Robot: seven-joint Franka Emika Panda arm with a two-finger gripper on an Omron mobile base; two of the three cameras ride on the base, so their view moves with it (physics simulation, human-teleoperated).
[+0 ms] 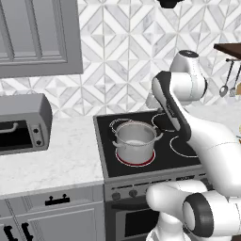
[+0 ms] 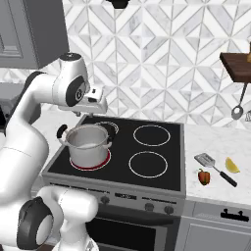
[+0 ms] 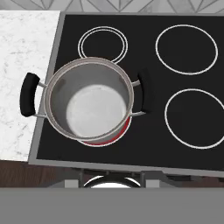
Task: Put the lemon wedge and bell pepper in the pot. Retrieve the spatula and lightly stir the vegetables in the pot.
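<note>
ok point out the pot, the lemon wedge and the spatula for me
pot (image 3: 89, 133): hand view, front of the steel rim
lemon wedge (image 2: 232, 165): right base view, middle of the yellow wedge
spatula (image 2: 204, 159): right base view, flat grey head

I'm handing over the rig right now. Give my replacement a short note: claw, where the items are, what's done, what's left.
Claw: above the stove, looking down into the pot; whether it is open or shut can't be told, and nothing shows as held.
Pot: on the front left burner of the stove, empty inside.
Lemon wedge, bell pepper and spatula: all lying on the counter right of the stove.
Done: nothing in the pot yet.
Left: move lemon wedge and pepper into the pot, then fetch the spatula and stir lightly.
</note>
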